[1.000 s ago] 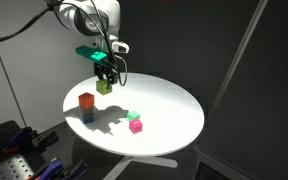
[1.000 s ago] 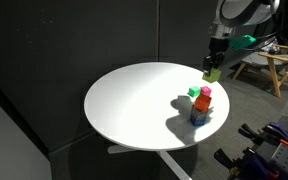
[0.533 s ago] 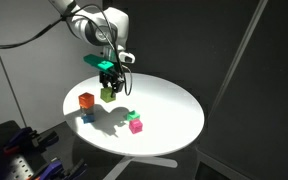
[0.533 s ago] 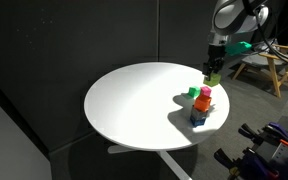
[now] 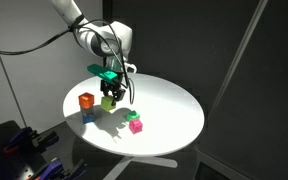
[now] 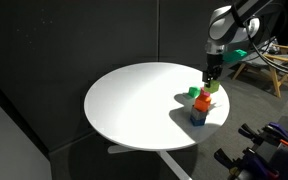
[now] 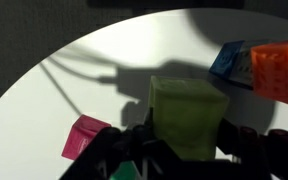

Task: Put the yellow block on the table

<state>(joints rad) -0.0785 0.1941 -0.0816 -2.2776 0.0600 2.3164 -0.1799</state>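
My gripper is shut on the yellow block, a lime-looking cube, and holds it over the round white table. The same block shows in an exterior view and fills the middle of the wrist view, between the dark fingers. It hangs clear of the tabletop.
An orange-red cube sits on a blue cube next to the gripper; both show in the wrist view. A magenta cube and a mint-green cube lie nearby. The table edge is close in an exterior view.
The gripper has come down and forward with the yellow block, from well above the table to a lower point still clear of its surface beside the orange-red cube.
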